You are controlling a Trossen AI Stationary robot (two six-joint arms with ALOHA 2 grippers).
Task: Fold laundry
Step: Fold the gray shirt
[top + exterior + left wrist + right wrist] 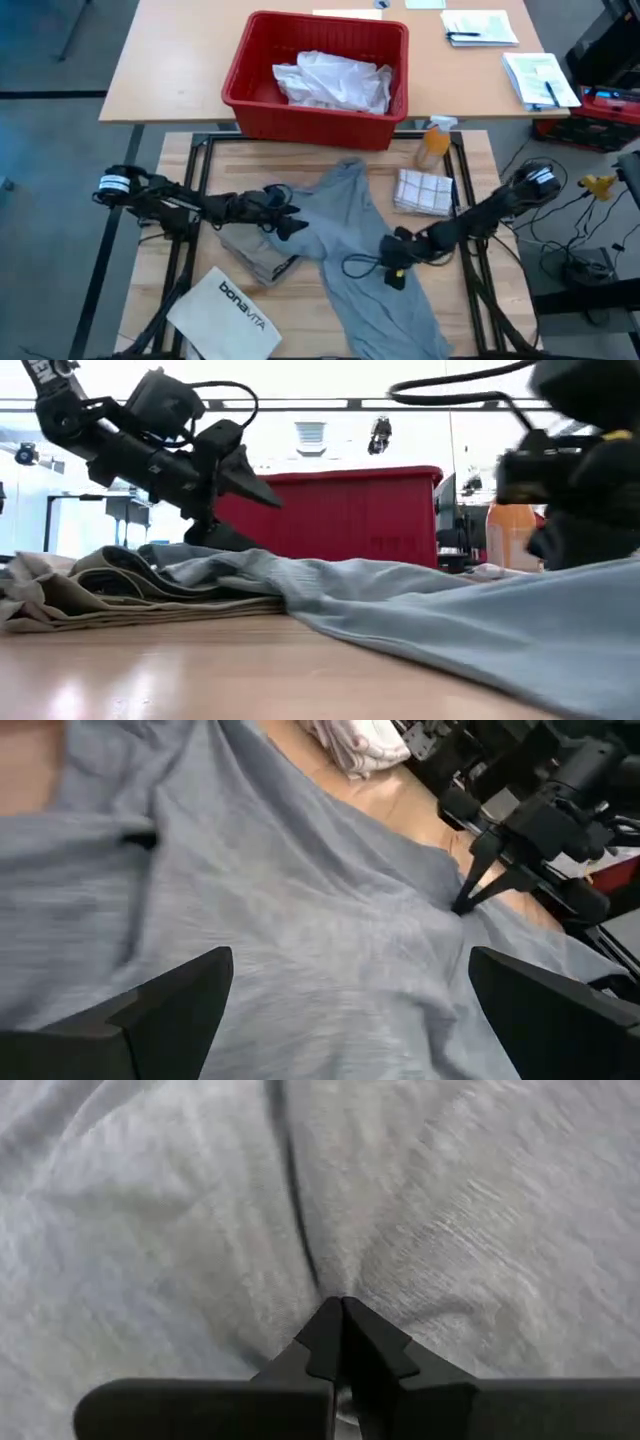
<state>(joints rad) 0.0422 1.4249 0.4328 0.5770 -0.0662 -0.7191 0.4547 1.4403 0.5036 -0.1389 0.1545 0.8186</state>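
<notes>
Overhead view slanting down, low view level across the table, both wrist views close above the grey T-shirt.

The grey T-shirt sprawls across the worktop's middle. Far, the red basket blocks; a bottle and folded cloth crowd far right. A white bag lies near left.

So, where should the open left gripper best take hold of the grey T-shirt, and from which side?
Probably at the grey T-shirt's edge beside the folded khaki piece, coming from above. The cloth lies flat, so only an edge or pinched ridge offers purchase. The left gripper hangs open there; the right gripper is shut on the shirt's middle.
</notes>
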